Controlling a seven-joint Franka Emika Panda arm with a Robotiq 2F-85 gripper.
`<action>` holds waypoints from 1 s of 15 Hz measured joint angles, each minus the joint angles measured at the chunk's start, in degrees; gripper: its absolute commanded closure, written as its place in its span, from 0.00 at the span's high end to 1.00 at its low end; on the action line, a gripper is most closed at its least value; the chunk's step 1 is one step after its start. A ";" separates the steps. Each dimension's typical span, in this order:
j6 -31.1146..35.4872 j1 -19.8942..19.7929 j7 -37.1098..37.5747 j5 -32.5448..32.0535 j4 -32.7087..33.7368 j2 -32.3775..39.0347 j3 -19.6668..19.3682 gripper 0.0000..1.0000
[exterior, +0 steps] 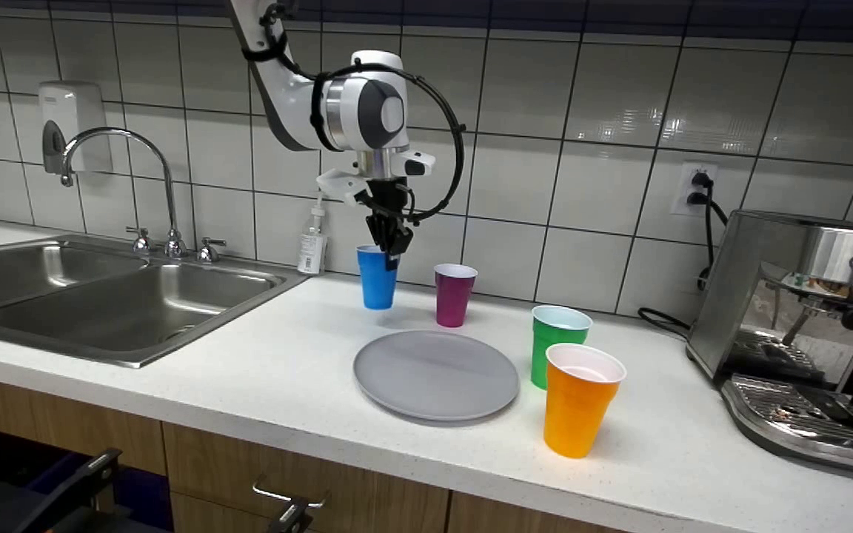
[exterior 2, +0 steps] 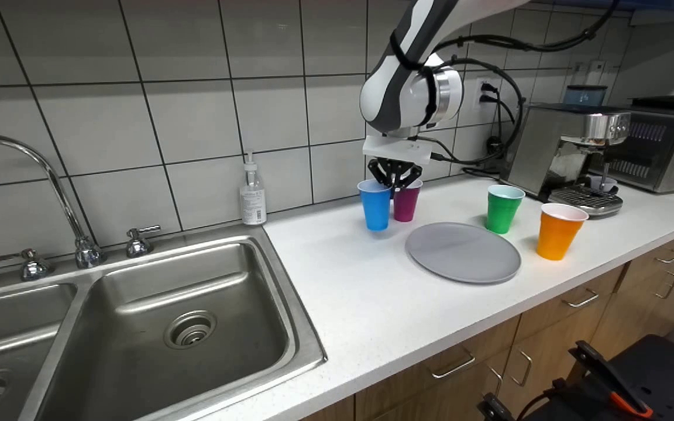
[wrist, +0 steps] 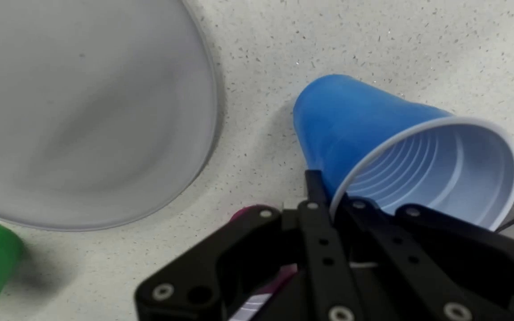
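1 blue cup (exterior: 377,285) is held by the black gripper (wrist: 333,196), mouth up and roughly upright, off the sink-side rim of the round gray plate (exterior: 436,377), toward the tiled wall (exterior: 523,185). The fingers (wrist: 316,191) are pinched together on the cup's wall at its lip, 1 outside and 1 inside. Whether the cup's base touches the counter (exterior: 286,355) I cannot tell. The white arm (exterior: 352,111) comes down from above, behind the plate.

3 more cups stand mouth up around the plate. The purple cup (exterior: 454,300) is between the plate and the tiles, near the blue cup but apart from it; in the wrist view the gripper hides much of it. The green cup (exterior 2: 504,210) is just beside the plate, on the side away from the sink. The orange cup (exterior 2: 558,231) is on that same side of the plate, nearer the counter's front edge.

Farther out on the plate's sink side are the 2-bowl steel sink (exterior 2: 302,324), its curved faucet (exterior 2: 87,252) and a clear pump bottle (exterior 2: 253,202) by the tiles. Well apart from the plate, past the green cup, stands a steel espresso machine (exterior 2: 547,143).
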 measured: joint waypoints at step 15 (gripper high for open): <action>0.33 -2.27 0.16 -4.96 -19.01 -13.85 -2.77 0.01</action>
